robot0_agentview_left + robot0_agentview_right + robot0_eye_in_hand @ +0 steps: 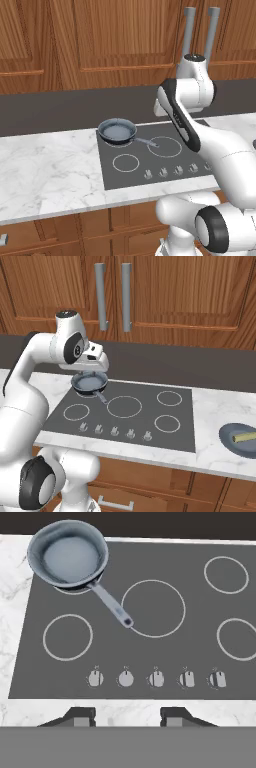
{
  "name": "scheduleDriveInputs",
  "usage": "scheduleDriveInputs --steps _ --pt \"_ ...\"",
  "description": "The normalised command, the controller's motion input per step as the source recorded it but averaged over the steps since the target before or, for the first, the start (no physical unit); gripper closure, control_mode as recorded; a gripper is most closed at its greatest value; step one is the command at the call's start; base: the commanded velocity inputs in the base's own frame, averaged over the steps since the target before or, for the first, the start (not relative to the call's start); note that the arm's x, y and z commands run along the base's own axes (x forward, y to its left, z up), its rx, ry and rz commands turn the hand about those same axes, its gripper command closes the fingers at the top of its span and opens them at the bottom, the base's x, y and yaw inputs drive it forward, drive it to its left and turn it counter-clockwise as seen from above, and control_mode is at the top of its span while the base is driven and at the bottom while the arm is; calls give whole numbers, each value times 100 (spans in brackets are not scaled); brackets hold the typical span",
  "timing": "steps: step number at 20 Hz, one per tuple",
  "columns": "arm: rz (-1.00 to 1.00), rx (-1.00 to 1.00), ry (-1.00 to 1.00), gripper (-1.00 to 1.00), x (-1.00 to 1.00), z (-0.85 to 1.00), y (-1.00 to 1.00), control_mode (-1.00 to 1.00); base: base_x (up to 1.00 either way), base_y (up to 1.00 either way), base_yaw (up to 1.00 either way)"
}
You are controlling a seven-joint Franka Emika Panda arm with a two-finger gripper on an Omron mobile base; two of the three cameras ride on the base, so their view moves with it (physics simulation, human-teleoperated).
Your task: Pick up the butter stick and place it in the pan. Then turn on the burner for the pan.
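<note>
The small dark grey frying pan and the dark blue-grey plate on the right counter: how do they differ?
The small dark grey frying pan sits on the black glass cooktop, at its rear left ring; the dark blue-grey plate rests on the white marble counter to the right. The pan is empty and has a slim handle; the plate holds the pale tan butter stick and has none. Both are round and greyish.

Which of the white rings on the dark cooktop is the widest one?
The middle white ring, just beyond the knob row; the grey pan handle ends on its rim. The four other rings are clearly smaller.
</note>
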Motion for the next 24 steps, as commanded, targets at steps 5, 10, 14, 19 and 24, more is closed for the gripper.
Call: scheduleDriveInputs --steps 5,10,14,19,24 --pt "0 0 1 -100 -4 -6 -10 -100 0 0 0" --pt "0 0 1 -100 -27 -15 -57 -100 0 0 0" --pt "-1 2 1 -100 -26 -19 -64 -100 0 0 0" --pt "-3 0 8 -100 -13 -14 -24 -100 0 0 0" --pt "0 0 12 -100 -9 -12 5 -100 0 0 0"
